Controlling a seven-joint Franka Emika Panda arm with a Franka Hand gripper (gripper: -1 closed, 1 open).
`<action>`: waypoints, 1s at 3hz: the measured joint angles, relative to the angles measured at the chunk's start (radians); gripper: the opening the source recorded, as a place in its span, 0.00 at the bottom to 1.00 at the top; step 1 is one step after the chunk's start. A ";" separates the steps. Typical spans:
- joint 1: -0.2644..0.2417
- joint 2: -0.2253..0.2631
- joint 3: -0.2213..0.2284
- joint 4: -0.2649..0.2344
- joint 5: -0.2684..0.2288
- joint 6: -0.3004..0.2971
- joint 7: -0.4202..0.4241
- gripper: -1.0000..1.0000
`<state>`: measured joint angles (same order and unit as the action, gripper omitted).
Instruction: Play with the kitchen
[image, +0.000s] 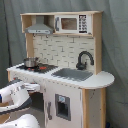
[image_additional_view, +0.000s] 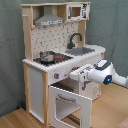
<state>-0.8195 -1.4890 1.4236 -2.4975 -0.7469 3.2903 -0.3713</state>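
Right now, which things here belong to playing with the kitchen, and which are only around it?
Belonging to the job:
- the kitchen
- its open oven door
- the small pot on the stove
- the gripper at the front panel

Only around:
- the grey curtain behind
- the wooden floor

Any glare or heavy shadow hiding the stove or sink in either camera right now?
In the first exterior view, lighting is even; the stove and sink read clearly, with only soft shade under the range hood. In the second exterior view, the pot shows a small highlight and the open oven door fronts a dark cavity.
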 joint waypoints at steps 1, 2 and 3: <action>0.006 0.020 0.008 -0.011 0.000 -0.015 0.172 1.00; 0.006 0.020 0.016 -0.010 0.000 -0.014 0.275 1.00; 0.080 0.020 0.015 0.009 0.000 -0.023 0.342 1.00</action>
<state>-0.7398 -1.4688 1.4383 -2.4886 -0.7467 3.2669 -0.0297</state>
